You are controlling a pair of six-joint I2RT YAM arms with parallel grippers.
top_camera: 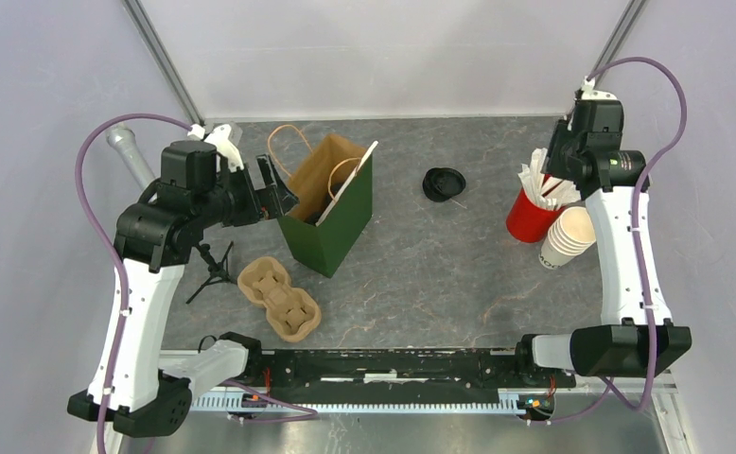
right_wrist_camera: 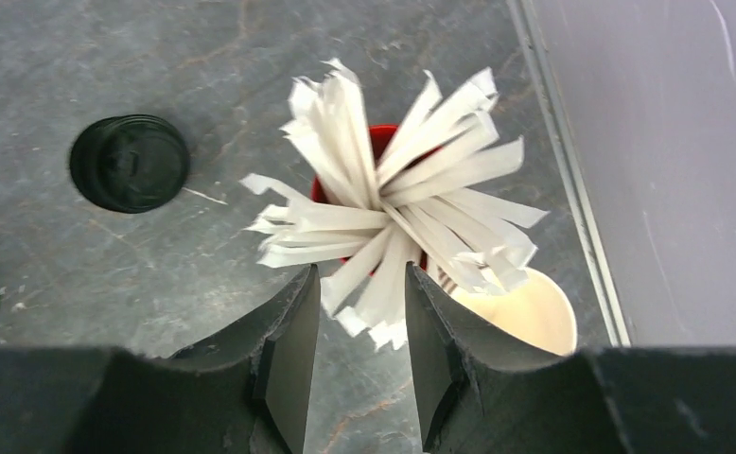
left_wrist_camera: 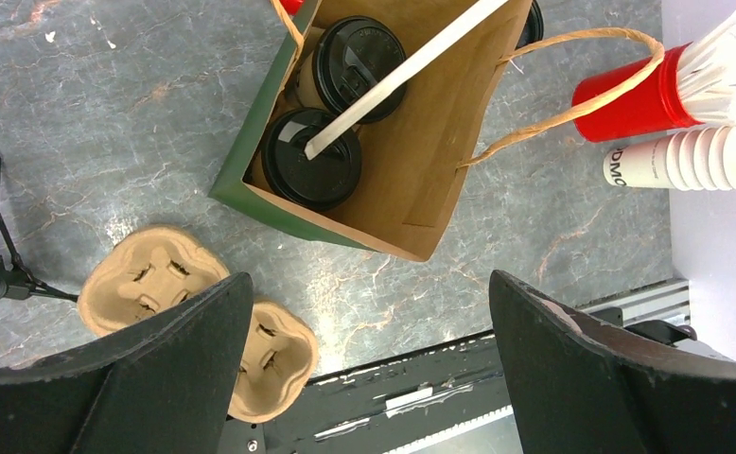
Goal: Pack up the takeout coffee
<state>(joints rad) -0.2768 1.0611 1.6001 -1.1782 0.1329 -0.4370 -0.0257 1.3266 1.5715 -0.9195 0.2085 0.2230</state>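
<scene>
- Two takeout coffees [left_wrist_camera: 311, 159] stand inside the green paper bag [top_camera: 331, 232], left of centre, with one white wrapped stick [left_wrist_camera: 402, 78] leaning across them; packing looks nearly done.
- Probably left: another stick. The pulp cup carrier [top_camera: 279, 298] lies empty, near-left of the bag.
- Left gripper [left_wrist_camera: 369, 284] hangs above the bag, jaws wide, holding nothing.
- Right gripper [right_wrist_camera: 359, 303] is part open above the white sticks in the red cup [top_camera: 527, 222], far right; it pinches none.
</scene>
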